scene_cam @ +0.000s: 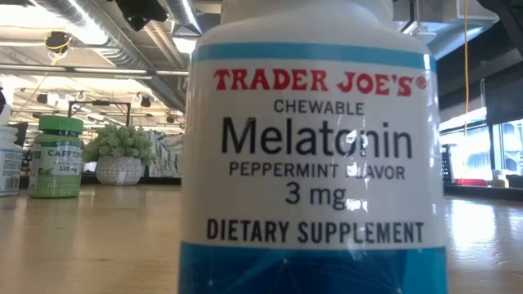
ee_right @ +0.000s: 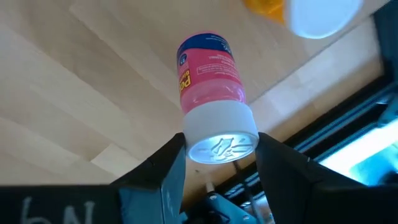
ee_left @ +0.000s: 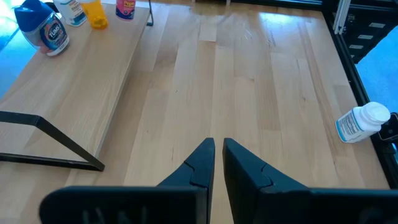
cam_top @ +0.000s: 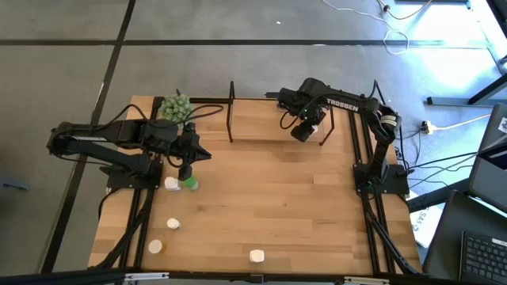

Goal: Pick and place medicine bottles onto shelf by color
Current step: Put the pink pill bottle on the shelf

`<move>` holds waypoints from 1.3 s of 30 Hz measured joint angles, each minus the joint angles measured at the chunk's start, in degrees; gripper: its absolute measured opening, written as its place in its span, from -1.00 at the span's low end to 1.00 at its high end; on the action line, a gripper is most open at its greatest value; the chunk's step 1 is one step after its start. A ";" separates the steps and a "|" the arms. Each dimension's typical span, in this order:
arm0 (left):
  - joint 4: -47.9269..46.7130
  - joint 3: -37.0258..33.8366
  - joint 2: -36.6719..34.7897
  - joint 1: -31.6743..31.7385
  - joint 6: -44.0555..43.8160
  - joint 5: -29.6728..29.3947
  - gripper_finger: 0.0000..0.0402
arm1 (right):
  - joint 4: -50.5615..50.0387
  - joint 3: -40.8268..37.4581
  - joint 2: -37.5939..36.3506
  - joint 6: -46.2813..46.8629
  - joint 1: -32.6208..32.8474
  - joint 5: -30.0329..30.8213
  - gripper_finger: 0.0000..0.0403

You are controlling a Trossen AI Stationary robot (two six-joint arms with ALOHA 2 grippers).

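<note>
The left pincer (cam_top: 187,169) is clenched on nothing above the little green plastic bottle (cam_top: 190,184) and the small white bottle (cam_top: 171,184) near the table's left edge. The right pincer (ee_right: 217,163) is grasping the white cap of the small pink plastic bottle (ee_right: 209,68) at the low light-wood shelf (cam_top: 269,119) by the far edge. These bottles look light, hard and smooth, so I think the cap is the best place to hold.

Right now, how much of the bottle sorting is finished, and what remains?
Done: a blue bottle, a white one and an orange one stand on the shelf. In hand: the right gripper holds the pink bottle at the shelf. Left: five bottles on the table, including the green bottle by the shut, empty left gripper.
</note>
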 joint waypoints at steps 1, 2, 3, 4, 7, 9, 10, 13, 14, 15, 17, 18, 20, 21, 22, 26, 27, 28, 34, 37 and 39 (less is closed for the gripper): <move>0.00 0.00 0.00 0.00 0.00 0.00 -0.86 | 0.02 0.00 0.00 -0.10 -0.02 0.31 -0.14; 0.00 0.00 0.00 0.00 0.00 0.00 -0.86 | 0.15 0.00 0.00 -0.17 -0.02 0.39 -0.14; 0.00 0.00 0.00 0.00 0.00 0.00 -0.86 | 0.31 0.00 0.00 -0.17 -0.02 0.43 -0.14; 0.00 0.00 0.00 0.00 0.00 0.00 -0.86 | 0.31 0.00 0.00 -0.17 -0.02 0.45 -0.14; 0.00 0.00 0.00 0.00 0.00 0.00 -0.86 | 0.33 0.00 0.00 -0.34 -0.02 0.31 -0.14; 0.02 0.00 0.00 0.00 0.00 0.00 -0.86 | 0.46 0.00 0.00 -1.20 0.00 0.04 -0.14; 0.00 0.00 0.00 0.00 0.00 0.00 -0.86 | 0.64 0.00 0.00 -1.39 0.00 0.04 -0.14; 0.01 0.00 0.00 0.00 0.00 0.00 -0.86 | 0.79 0.00 0.00 -1.79 0.02 0.04 -0.14; 0.00 0.00 0.00 0.00 0.00 0.00 -0.86 | 0.83 0.00 0.00 -2.21 0.02 0.04 -0.14; 0.00 0.00 0.00 0.00 0.00 0.00 -0.86 | 0.81 0.00 0.00 -3.12 0.02 0.06 -0.14; 0.00 0.00 0.00 0.00 0.00 0.00 -0.86 | 1.14 -0.28 -0.01 -4.01 0.04 0.28 -0.14; 0.00 0.00 0.00 0.00 0.00 0.00 -0.86 | 1.28 -0.77 -0.04 -4.24 0.04 0.38 -0.14; 0.00 0.00 0.00 -0.02 0.00 0.00 -0.86 | 1.33 -2.40 -0.04 -4.26 0.04 0.41 -0.14; 0.02 0.00 0.00 0.00 0.00 0.00 -0.86 | 1.45 -3.45 -0.04 -4.26 0.04 0.43 -0.14; 0.02 0.00 0.00 -0.02 0.00 0.00 -0.86 | 1.65 -4.59 -0.04 -4.26 0.04 0.43 -0.14; 0.02 0.00 0.00 -0.01 0.00 0.00 -0.86 | 1.84 -7.80 -0.22 -3.80 0.09 0.90 -0.14; 0.00 0.00 0.00 -0.02 0.00 0.02 -0.86 | 2.13 -8.19 -0.15 -3.39 0.08 0.90 -0.14; 0.02 0.00 0.00 -0.02 0.00 0.00 -0.86 | 2.59 -8.24 0.01 -3.23 0.07 0.85 -0.14; 0.02 0.00 0.00 -0.02 0.00 0.00 -0.86 | 3.39 -6.62 0.04 -3.21 0.07 0.45 -0.14; 0.02 0.00 0.00 -0.02 0.00 0.00 -0.86 | 3.17 -5.66 0.04 -3.19 0.07 0.45 -0.14; 0.02 0.00 0.00 -0.02 0.00 0.00 -0.86 | 2.43 -4.79 0.04 -3.19 0.07 0.45 -0.14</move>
